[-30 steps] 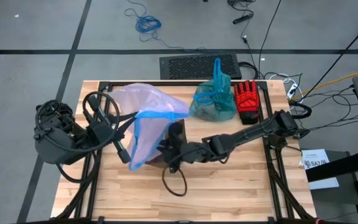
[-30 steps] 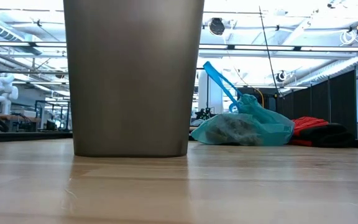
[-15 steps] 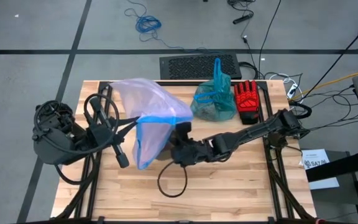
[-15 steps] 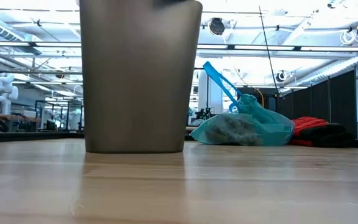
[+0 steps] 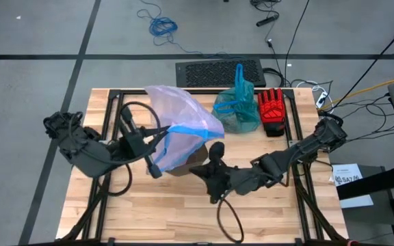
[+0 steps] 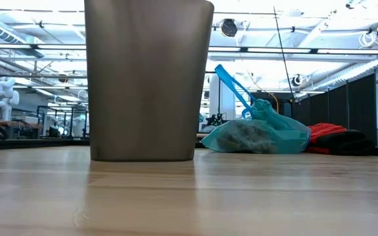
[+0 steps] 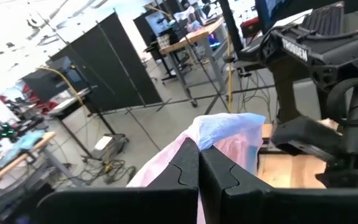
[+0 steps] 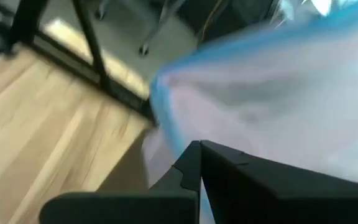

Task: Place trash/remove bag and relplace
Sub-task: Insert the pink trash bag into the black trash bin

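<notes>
High view: wooden table (image 5: 265,219), both arms over it. Left gripper (image 5: 157,142) sits at about 9 o'clock from the table centre, fingers pressed together pinching the blue edge of the pale pink bag (image 5: 176,116). In the left wrist view the closed fingers (image 7: 185,171) have pink film and the blue edge of that pink bag (image 7: 229,134) caught between them. The pink bag billows up over the grey bin (image 5: 195,154), which is mostly hidden under it near table centre.

Right gripper (image 5: 214,152) is just at 3 o'clock of the bin, close to the pink bag's lower edge. Its fingers (image 8: 194,163) are pressed together in the right wrist view, with the pink bag (image 8: 278,93) filling the frame right ahead; cannot tell if any film is caught between them.

Teal-green bag (image 5: 236,109) lies on the table at 1 o'clock from the bin, apart from both grippers, one loop handle sticking up, brown wads showing through it. Low view has the same teal bag (image 6: 258,134) slumped on the wood at 3 o'clock of the bin (image 6: 146,78). Red glove (image 5: 272,111) lies just at 3 o'clock of the teal bag, beside it. Black mat (image 5: 217,72) on the floor at 12 o'clock beyond the table.
</notes>
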`<state>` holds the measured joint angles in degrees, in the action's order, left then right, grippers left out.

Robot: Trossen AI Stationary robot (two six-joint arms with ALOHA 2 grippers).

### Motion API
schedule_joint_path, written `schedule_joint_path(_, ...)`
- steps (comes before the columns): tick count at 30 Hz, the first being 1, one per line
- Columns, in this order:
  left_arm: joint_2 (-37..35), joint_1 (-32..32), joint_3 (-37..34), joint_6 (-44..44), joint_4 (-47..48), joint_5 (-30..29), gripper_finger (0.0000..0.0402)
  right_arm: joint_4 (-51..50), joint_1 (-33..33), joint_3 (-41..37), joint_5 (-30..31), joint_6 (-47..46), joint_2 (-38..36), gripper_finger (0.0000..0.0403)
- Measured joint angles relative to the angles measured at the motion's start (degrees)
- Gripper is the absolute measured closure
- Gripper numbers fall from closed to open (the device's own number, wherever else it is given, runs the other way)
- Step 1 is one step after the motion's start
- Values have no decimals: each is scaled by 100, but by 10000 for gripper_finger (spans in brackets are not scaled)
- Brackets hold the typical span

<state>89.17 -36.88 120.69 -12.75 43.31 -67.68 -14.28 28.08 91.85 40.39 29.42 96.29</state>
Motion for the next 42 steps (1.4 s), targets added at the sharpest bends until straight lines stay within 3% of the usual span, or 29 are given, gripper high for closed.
schedule_joint_path(6, 0, 211, -18, -462, -669, 621, 402, 1510, -540, 2, -5, 871, 211, 403)
schedule_joint_path(10, 0, 225, -18, -858, -1014, 759, 402, 1732, -1102, 2, -382, 1012, 494, 403)
schedule_joint_path(16, 0, 204, -19, -906, -977, 758, 402, 395, -1561, 0, -922, -52, 686, 403)
schedule_joint_path(26, -2, 106, -20, -837, -946, 754, 402, -1826, -1487, 0, -1398, -1163, 653, 403)
schedule_joint_path(30, -5, 108, -20, -223, -308, 721, 402, -2066, -1539, 0, -1912, -1391, 653, 403)
schedule_joint_path(34, -11, 129, -134, 616, 380, 620, 402, -2063, -1529, 42, -1935, -1263, 647, 403)
schedule_joint_path(42, -2, 72, -718, 1226, 697, 99, 402, -2454, -1331, 661, -1930, -1207, 634, 403)
